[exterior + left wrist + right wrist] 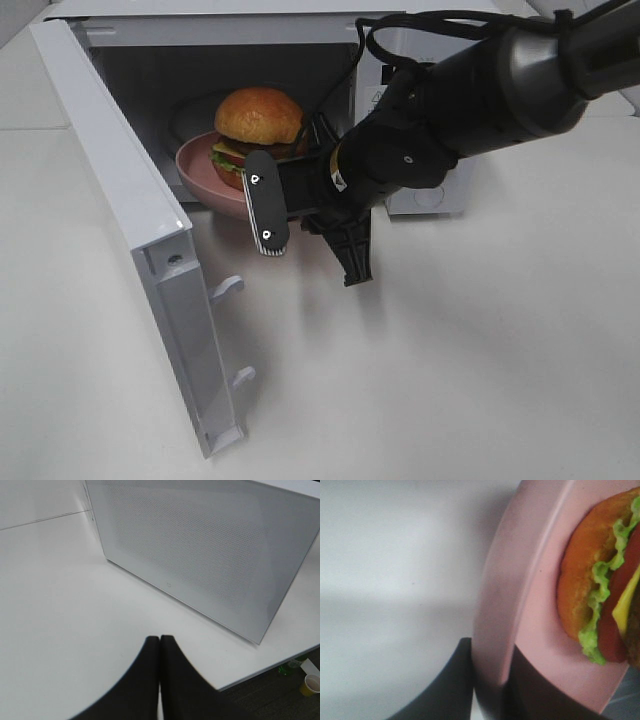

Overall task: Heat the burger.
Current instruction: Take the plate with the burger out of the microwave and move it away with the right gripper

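Nearest you on the table (480,350) is the free edge of the microwave's door (130,230), swung wide open to the left, its two latch hooks sticking out of the inner face. In the left wrist view, the left gripper (159,645) hangs low over the white tabletop with its two dark fingers pressed together, nothing between them, well clear of the door's perforated outer panel. At the corner of that view, past the table edge, you can see a paper cup (312,684) on the floor.

Further in, your right gripper (300,215) reaches across from the right toward the oven mouth. Its jaws are clamped on the rim of the plate (200,178); the right wrist view shows the pink rim squeezed between the two dark fingers (447,685). One finger, with its dotted strip, stands in front of the plate's near edge in the high view.

The plate is tilted and sits at the opening of the microwave (420,195), partly inside the cavity, its near edge sticking out over the sill. The burger (257,125) rests on the plate, glossy bun uppermost, lettuce, tomato and cheese showing at its side. It is already just within the dark cavity. You cannot tell whether the plate touches the cavity floor.
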